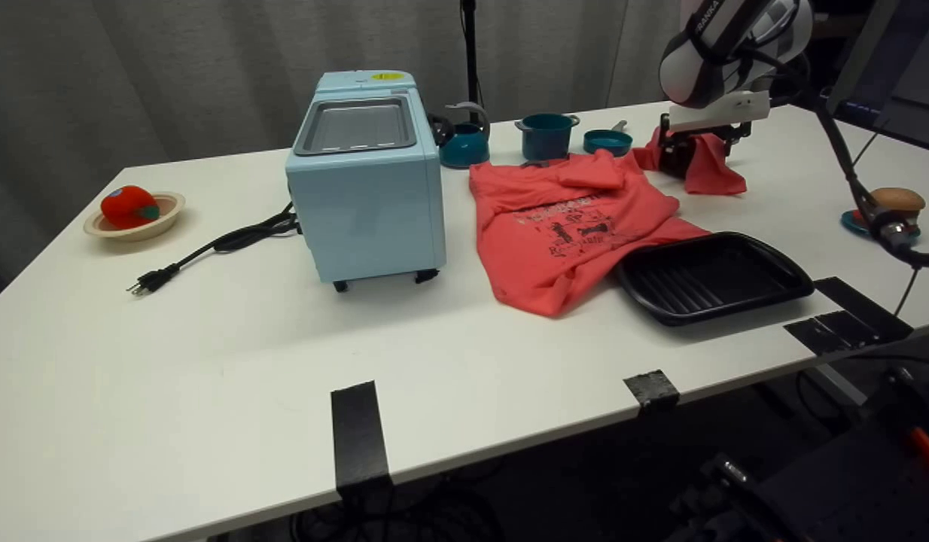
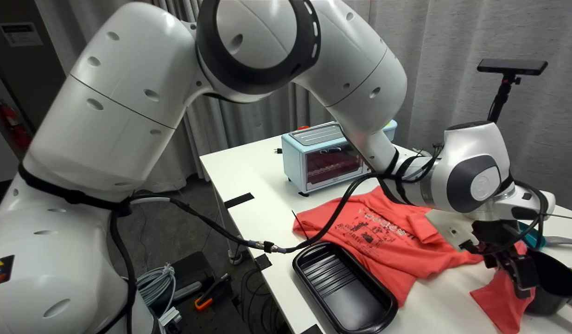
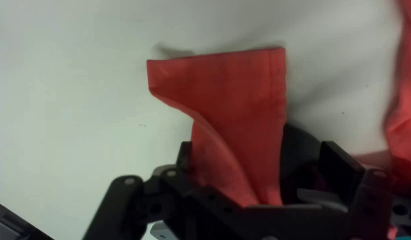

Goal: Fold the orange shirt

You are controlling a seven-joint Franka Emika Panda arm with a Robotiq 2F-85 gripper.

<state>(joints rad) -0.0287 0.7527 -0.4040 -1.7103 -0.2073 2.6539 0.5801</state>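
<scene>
One shirt sleeve (image 3: 242, 110) lies within your wide-spread pincer (image 3: 257, 148), the black pot (image 2: 554, 284) crowding it; close here and you might pinch the pot too, dragging it along.

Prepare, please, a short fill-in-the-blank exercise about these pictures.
The toaster oven is light ____ in colour.
In an exterior view, among the teal kettle, teal pot and teal pan, the ____ is in the middle.
Next to the shirt, the tray is coloured ____.
The gripper is not shut but ____, with part of the shirt between its fingers.
Missing words: blue; pot; black; open.
</scene>
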